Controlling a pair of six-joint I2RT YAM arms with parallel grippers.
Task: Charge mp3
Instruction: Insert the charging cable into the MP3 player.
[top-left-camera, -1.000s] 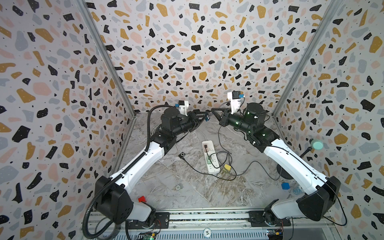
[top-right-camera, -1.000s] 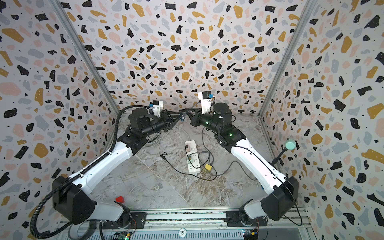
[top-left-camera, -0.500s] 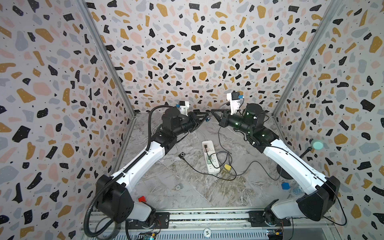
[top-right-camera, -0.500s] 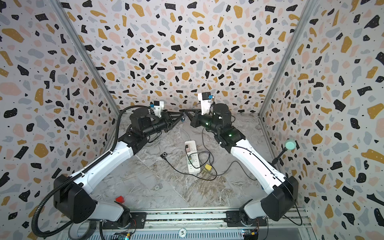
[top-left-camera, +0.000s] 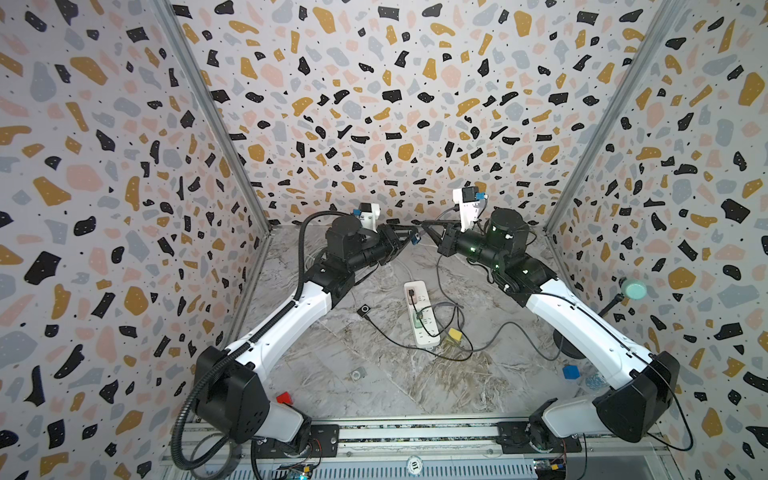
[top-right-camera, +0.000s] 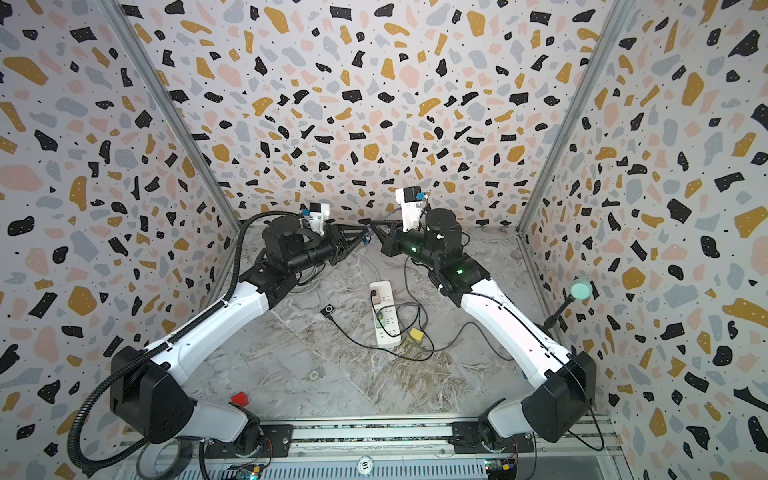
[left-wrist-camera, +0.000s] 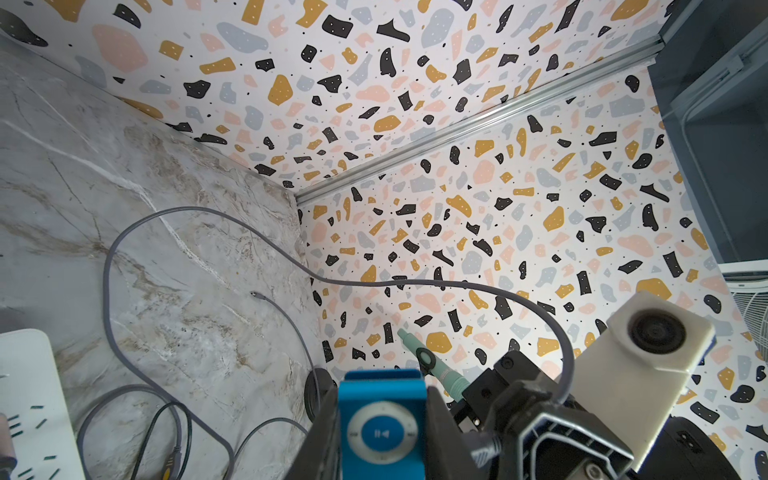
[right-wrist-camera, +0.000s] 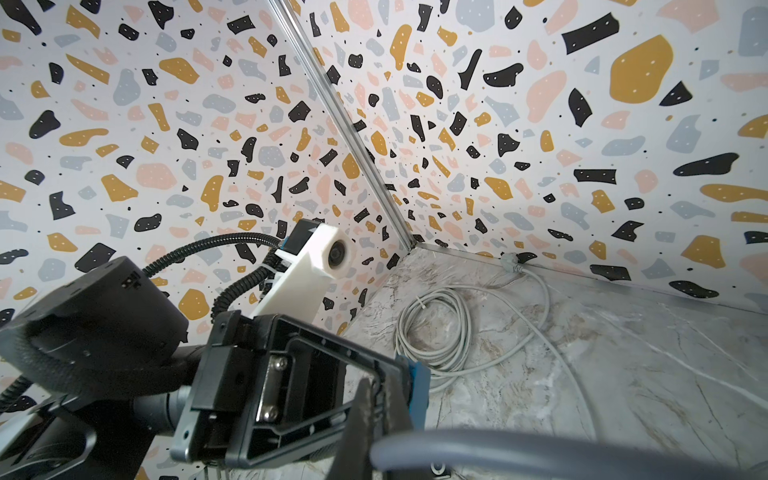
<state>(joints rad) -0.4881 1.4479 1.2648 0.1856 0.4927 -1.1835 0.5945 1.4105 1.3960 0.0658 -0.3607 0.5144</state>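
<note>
The left arm and right arm share white link shells, black joint housings and white wrist-camera mounts.

The grey marble-patterned table carried a white plastic power strip; a small yellow block lay just beside it.

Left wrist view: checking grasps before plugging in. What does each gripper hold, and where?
Left gripper clamps the blue mp3 player by its sides; right gripper pinches the grey cable near its plug.
</note>
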